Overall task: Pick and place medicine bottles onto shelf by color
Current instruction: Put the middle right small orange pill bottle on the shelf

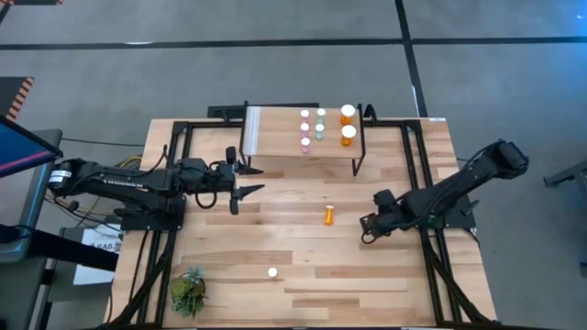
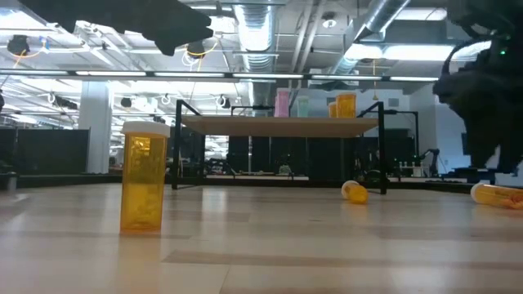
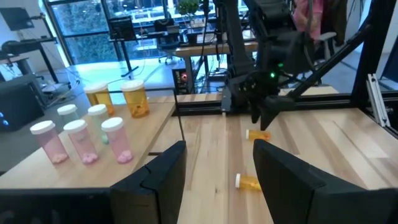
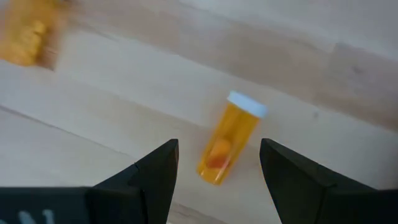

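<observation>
On the tabletop an orange bottle is seen lying on its side, its long axis running toward the shelf, where pink, teal and orange bottles stand. Just beside it, the right gripper is held with fingers apart and empty. Near the shelf's edge, the left gripper is likewise parted.

Left gripper and right gripper both hover with fingers spread, empty.

Grey floor crossed by dark lines surrounded the table; overhead, silver ducts and strip lights hung.
</observation>
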Available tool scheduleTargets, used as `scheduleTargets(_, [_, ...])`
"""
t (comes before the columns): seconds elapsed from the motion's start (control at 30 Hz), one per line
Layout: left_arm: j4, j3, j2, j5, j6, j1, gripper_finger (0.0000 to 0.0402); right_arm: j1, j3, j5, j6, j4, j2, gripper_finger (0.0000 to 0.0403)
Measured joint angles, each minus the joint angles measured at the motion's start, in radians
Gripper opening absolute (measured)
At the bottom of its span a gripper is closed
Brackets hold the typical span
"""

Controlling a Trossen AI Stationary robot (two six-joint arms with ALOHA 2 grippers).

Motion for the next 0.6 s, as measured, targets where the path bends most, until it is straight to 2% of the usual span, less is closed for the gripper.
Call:
scheduleTargets(0.4, [-0.009, 0.0, 0.0, 0.0, 0.0, 0.0, 0.0176, 0.0, 0.0, -0.059, -0.002, 0.103, 0.174, 0.0248])
scheduleTargets(0.6, [-0.025, 0.0, 0.0, 0.0, 0.0, 0.0, 0.0176, 0.0, 0.0, -0.086, -0.02, 0.125, 0.235, 0.0225])
